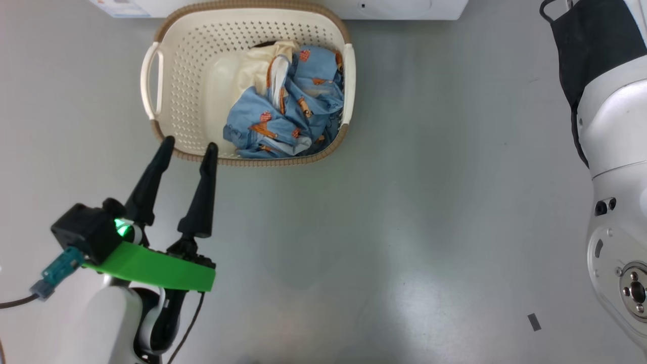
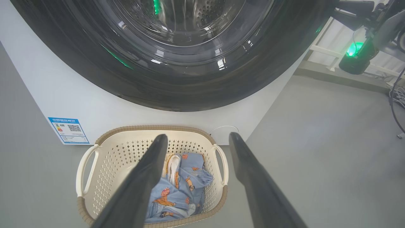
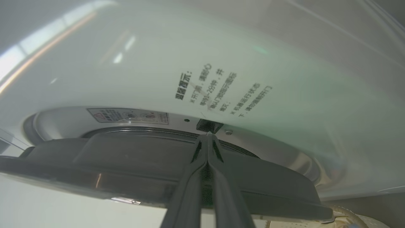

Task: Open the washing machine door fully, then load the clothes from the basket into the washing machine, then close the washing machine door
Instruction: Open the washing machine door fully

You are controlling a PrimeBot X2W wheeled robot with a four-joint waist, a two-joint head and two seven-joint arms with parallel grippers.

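Left gripper (image 1: 189, 143) is held open and empty by the basket (image 1: 187, 60) — right gripper (image 3: 207, 136) is shut, empty, at the door (image 3: 126, 158).

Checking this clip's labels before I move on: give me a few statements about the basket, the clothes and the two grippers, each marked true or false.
1. The clothes lie in the basket. True.
2. The left gripper is shut on a garment. False: it is open and empty, hovering by the basket's near rim.
3. The basket stands on the floor right in front of the washing machine. True.
4. The right gripper has its fingers spread wide. False: they are pressed together, tips at the edge of the door.
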